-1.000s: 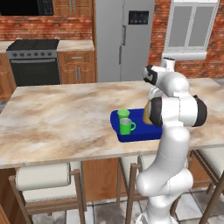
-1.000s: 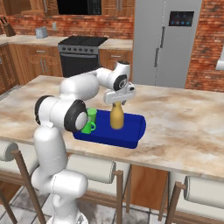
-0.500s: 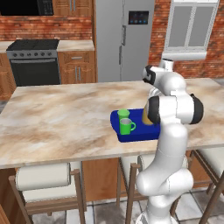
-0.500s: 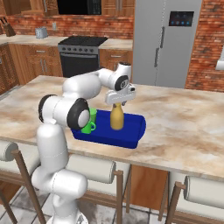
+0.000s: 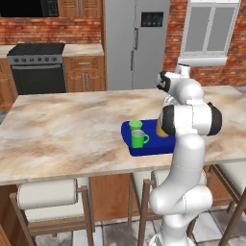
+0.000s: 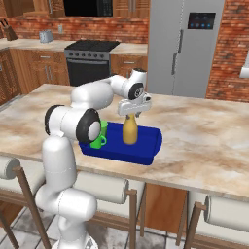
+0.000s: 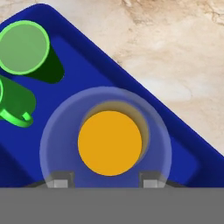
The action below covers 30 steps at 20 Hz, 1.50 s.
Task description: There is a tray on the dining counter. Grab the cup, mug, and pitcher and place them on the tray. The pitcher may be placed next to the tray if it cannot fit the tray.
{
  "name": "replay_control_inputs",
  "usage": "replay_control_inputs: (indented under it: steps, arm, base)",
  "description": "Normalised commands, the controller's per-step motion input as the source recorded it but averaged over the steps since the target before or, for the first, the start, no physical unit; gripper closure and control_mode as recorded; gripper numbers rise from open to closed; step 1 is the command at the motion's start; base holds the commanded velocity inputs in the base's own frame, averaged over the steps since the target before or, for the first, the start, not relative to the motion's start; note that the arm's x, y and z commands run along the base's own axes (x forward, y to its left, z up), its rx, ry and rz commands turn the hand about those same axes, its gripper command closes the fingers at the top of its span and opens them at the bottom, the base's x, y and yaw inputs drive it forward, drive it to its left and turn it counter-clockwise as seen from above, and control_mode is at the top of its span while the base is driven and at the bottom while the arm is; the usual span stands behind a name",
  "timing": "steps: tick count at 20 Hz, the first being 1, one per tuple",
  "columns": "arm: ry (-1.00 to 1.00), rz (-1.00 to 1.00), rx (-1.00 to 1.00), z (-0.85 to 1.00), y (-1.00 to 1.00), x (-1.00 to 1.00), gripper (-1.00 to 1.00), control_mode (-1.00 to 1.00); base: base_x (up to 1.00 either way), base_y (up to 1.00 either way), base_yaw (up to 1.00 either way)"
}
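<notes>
The mustard-yellow pitcher (image 6: 130,133) stands upright in the blue tray (image 6: 146,148) on the dining counter (image 6: 209,141). My gripper (image 6: 132,115) comes straight down on its neck and is shut on it. Seen from the hand, the pitcher's round top (image 7: 109,142) sits between the two fingertips, with my gripper (image 7: 106,179) centred over it. The green cup (image 7: 24,47) and the green mug (image 7: 15,103) stand side by side at the tray's (image 7: 144,100) other end. From the left base, the cup (image 5: 135,126), mug (image 5: 139,139) and tray (image 5: 127,132) show beside my arm, which partly hides the pitcher (image 5: 161,129).
Padded stools (image 5: 48,194) (image 6: 99,187) are tucked under the counter's near edge. A stove (image 5: 38,67) and a steel fridge (image 5: 134,43) stand along the back wall. A grey toaster (image 6: 46,36) sits on the far kitchen counter. The beige counter top (image 5: 62,125) stretches wide to the tray's left.
The arm's elbow has shifted slightly. The gripper stays on the pitcher's neck and the pitcher stands in the same spot on the tray.
</notes>
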Motion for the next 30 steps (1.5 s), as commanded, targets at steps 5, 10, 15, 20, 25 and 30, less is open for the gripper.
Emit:
replay_control_inputs:
  steps: [5, 10, 15, 20, 25, 30]
  arm:
    - [0.00, 0.00, 0.00, 0.00, 0.00, 0.00, 1.00, -1.00]
    - [0.00, 0.00, 0.00, 0.00, 0.00, 0.00, -1.00, -1.00]
    - [0.00, 0.00, 0.00, 0.00, 0.00, 0.00, -1.00, -1.00]
    - [0.00, 0.00, 0.00, 0.00, 0.00, 0.00, -1.00, -1.00]
    - [0.00, 0.00, 0.00, 0.00, 0.00, 0.00, -1.00, -1.00]
    - [0.00, 0.00, 0.00, 0.16, 0.00, 0.00, -1.00, -1.00]
  base:
    - [0.00, 0.00, 0.00]
    - [0.00, 0.00, 0.00]
    - [0.00, 0.00, 0.00]
    - [0.00, 0.00, 0.00]
    - [0.00, 0.00, 0.00]
    - [0.00, 0.00, 0.00]
